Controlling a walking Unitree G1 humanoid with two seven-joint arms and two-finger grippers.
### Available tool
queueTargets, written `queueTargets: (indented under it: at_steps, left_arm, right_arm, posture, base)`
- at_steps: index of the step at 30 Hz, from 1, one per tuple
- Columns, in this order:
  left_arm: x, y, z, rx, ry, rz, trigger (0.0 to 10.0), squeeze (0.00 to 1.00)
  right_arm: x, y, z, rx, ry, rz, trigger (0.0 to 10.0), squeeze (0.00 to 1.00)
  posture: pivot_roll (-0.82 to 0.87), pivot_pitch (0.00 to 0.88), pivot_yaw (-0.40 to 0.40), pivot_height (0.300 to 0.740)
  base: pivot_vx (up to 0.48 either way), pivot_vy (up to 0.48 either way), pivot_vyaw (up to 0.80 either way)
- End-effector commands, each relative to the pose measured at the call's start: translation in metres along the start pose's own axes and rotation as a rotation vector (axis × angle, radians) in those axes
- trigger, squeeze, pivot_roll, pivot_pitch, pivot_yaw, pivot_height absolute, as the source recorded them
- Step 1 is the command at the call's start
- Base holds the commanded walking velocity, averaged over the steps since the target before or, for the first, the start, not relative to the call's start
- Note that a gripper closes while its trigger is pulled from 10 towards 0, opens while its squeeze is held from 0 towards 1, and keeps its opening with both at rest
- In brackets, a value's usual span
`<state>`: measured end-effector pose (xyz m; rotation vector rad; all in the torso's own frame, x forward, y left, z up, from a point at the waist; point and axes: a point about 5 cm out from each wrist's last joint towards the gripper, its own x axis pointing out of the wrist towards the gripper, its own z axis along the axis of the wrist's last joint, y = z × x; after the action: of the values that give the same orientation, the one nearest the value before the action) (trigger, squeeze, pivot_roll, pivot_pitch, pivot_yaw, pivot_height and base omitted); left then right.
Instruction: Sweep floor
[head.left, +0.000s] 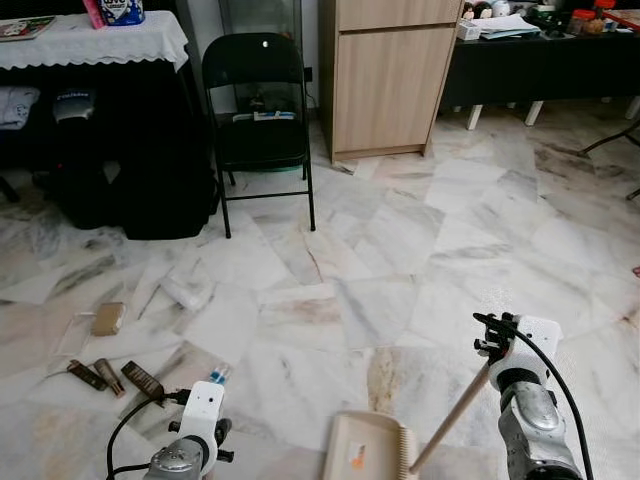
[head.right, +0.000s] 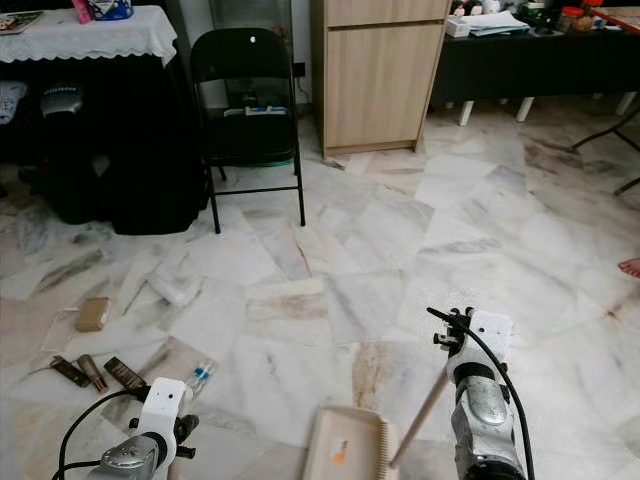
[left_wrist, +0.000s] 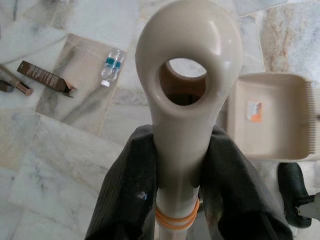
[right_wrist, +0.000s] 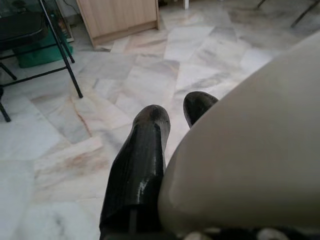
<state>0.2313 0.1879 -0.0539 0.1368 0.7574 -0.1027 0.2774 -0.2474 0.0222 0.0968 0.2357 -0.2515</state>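
My left gripper (left_wrist: 180, 172) is shut on a beige broom handle (left_wrist: 186, 60) that ends in a hanging hole. A beige dustpan (head.left: 365, 447) with comb teeth lies on the marble floor between my arms. Its long wooden stick (head.left: 452, 415) rises to my right gripper (right_wrist: 175, 112), which is shut on the stick's thick beige top (right_wrist: 250, 150). Litter lies to my front left: a small water bottle (head.left: 217, 376), brown boxes and tubes (head.left: 142, 380), a tan pouch (head.left: 108, 318) and a white crumpled wrapper (head.left: 185, 293).
A black folding chair (head.left: 258, 110) stands ahead, with a wooden cabinet (head.left: 385, 75) beside it. A cloth-covered table (head.left: 90, 40) with dark bags (head.left: 130, 170) beneath is at the left, a black desk (head.left: 540, 65) at the far right. A person's foot (head.right: 630, 267) shows at the right edge.
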Motion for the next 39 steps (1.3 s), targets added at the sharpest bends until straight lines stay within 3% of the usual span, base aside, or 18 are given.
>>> queueTargets:
  at_steps: [1, 10, 16, 22, 29, 39]
  left_arm:
    - [-0.001, 0.002, -0.003, 0.005, 0.007, 0.005, 10.0, 0.0]
    - [-0.001, 0.004, -0.003, 0.005, 0.01, 0.008, 10.0, 0.0]
    - [-0.001, 0.005, -0.003, 0.013, 0.011, 0.01, 10.0, 0.0]
    - [-0.001, 0.005, -0.003, 0.018, 0.01, 0.009, 10.0, 0.0]
    - [-0.001, 0.004, -0.004, 0.02, 0.02, 0.005, 10.0, 0.0]
    - [-0.002, 0.004, -0.006, 0.021, 0.029, 0.004, 10.0, 0.0]
  right_arm:
    - [0.003, 0.0, 0.008, 0.037, -0.023, 0.0, 10.0, 0.0]
    - [0.002, 0.013, -0.008, 0.112, 0.088, 0.059, 10.0, 0.0]
    - [0.0, 0.018, -0.021, 0.131, 0.221, 0.081, 10.0, 0.0]
    - [0.0, 0.021, -0.025, 0.133, 0.26, 0.112, 10.0, 0.0]
    - [-0.006, 0.033, -0.039, 0.152, 0.39, 0.191, 10.0, 0.0]
    - [-0.01, 0.044, -0.047, 0.183, 0.457, 0.247, 10.0, 0.0]
  posture:
    - [-0.14, 0.0, 0.021, 0.74]
    - [-0.14, 0.0, 0.022, 0.74]
    - [-0.14, 0.0, 0.024, 0.74]
    - [-0.14, 0.0, 0.023, 0.74]
    - [-0.13, 0.0, 0.022, 0.74]
    - [-0.13, 0.0, 0.022, 0.74]
  base:
    - [0.0, 0.0, 0.0]
    - [0.0, 0.0, 0.0]
    - [0.0, 0.0, 0.0]
    - [0.0, 0.0, 0.0]
    - [0.0, 0.0, 0.0]
    - [0.0, 0.0, 0.0]
